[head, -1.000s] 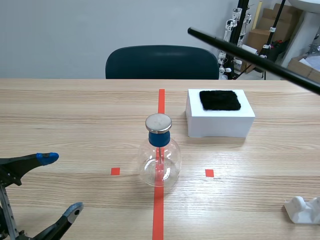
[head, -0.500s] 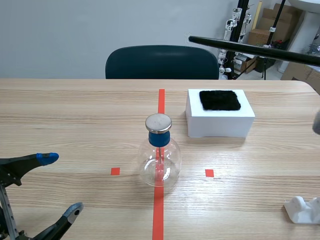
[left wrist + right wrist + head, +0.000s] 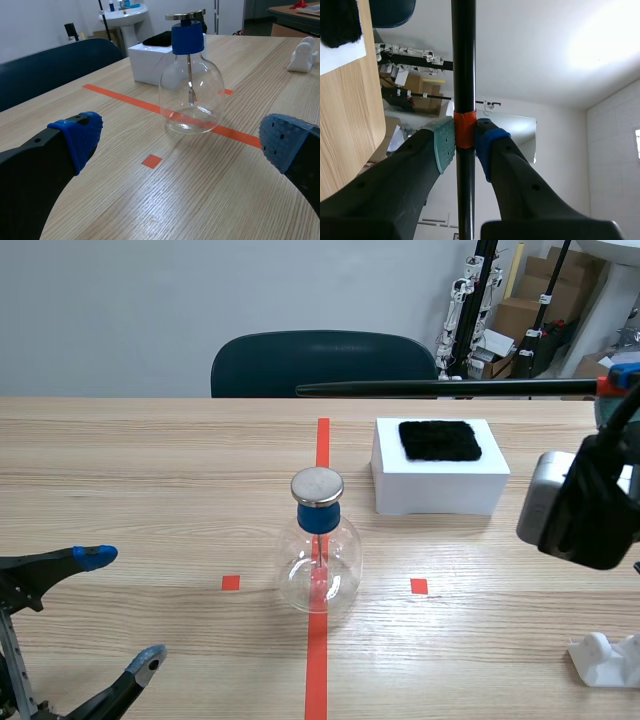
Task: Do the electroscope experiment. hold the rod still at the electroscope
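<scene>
1. The right gripper (image 3: 465, 145) is closed on the black rod (image 3: 450, 387). Its grey-green pad (image 3: 445, 147) and blue pad (image 3: 487, 145) press on opposite sides of an orange-red tape band (image 3: 465, 129) wrapped round the rod.
2. The rod lies about level in the air, well above the table (image 3: 150, 470). It runs from the right arm at the scene's right edge toward the middle, and its free tip ends just past the red centre line, in front of the dark teal chair (image 3: 325, 365).
3. The electroscope (image 3: 320, 560) stands upright on the centre line. It is a round clear glass flask with a blue stopper (image 3: 318, 517), a flat metal disc (image 3: 317, 486) on top and a thin stem hanging inside.
4. The rod is higher than the disc and does not touch it. Whether the tip is directly over the disc cannot be told.
5. The left gripper (image 3: 122, 608) sits low at the near left of the table, its 2 blue-padded fingers spread wide with nothing between them. The electroscope stands ahead of it, apart.
6. A white box (image 3: 440, 490) stands behind and to the right of the electroscope, with a black fuzzy cloth (image 3: 438, 440) lying on its top.
7. A small white object (image 3: 605, 658) lies at the near right of the table; what it is cannot be told.
</scene>
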Motion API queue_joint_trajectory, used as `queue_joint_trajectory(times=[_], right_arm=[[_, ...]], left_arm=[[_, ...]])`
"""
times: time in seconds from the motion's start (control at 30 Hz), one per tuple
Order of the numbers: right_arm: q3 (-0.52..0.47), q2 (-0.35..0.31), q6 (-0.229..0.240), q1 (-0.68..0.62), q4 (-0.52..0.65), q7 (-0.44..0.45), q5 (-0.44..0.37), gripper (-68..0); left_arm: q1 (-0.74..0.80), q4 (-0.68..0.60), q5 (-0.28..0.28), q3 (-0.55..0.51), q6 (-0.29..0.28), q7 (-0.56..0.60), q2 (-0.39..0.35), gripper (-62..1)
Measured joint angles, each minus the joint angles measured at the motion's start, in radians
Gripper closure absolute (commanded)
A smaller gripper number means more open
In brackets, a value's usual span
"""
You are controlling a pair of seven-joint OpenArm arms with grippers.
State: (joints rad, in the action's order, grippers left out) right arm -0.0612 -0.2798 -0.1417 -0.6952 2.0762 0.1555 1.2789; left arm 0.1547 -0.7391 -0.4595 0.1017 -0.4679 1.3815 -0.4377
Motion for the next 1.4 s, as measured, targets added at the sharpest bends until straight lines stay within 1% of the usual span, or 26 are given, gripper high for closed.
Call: queue_joint_trajectory(times=[0.07, 0.13, 0.2, 0.33, 0.43, 0.6, 0.73, 0.87, 1.2, 1.4], right_arm=[[0.001, 0.0, 0.002, 0.0, 0.0, 0.001, 0.026, 0.4], [0.001, 0.0, 0.013, 0.003, 0.0, 0.0, 0.046, 0.4], [0.001, 0.0, 0.025, 0.003, 0.0, 0.001, 0.055, 0.4], [0.001, 0.0, 0.029, 0.005, 0.0, 0.004, 0.068, 0.4], [0.003, 0.0, 0.06, 0.016, -0.001, 0.008, 0.076, 0.4], [0.019, 0.0, 0.053, 0.022, -0.006, 0.023, 0.08, 0.4], [0.024, 0.01, 0.053, 0.028, -0.05, 0.047, 0.083, 0.4], [0.024, 0.02, 0.053, 0.042, -0.087, 0.045, 0.084, 0.4], [0.024, 0.025, 0.053, 0.055, -0.092, 0.05, 0.121, 0.4], [0.024, 0.025, 0.053, 0.055, -0.092, 0.049, 0.121, 0.4]], left_arm=[[0.0, 0.0, 0.0, 0.0, 0.0, 0.0, 0.0, -62.3], [0.0, 0.0, 0.0, 0.0, 0.0, 0.0, 0.0, -62.3], [0.0, 0.0, 0.0, 0.0, 0.0, 0.0, 0.0, -62.3], [0.0, 0.0, 0.0, 0.0, 0.0, 0.0, 0.0, -62.3], [0.0, 0.0, 0.0, 0.0, 0.0, 0.0, 0.0, -62.3], [0.0, 0.0, 0.0, 0.0, 0.0, 0.0, 0.0, -62.3], [0.0, 0.0, 0.0, 0.0, 0.0, 0.0, 0.0, -62.3], [0.0, 0.0, 0.0, 0.0, 0.0, 0.0, 0.0, -62.3], [0.0, 0.0, 0.0, 0.0, 0.0, 0.0, 0.0, -62.3], [0.0, 0.0, 0.0, 0.0, 0.0, 0.0, 0.0, -62.3]])
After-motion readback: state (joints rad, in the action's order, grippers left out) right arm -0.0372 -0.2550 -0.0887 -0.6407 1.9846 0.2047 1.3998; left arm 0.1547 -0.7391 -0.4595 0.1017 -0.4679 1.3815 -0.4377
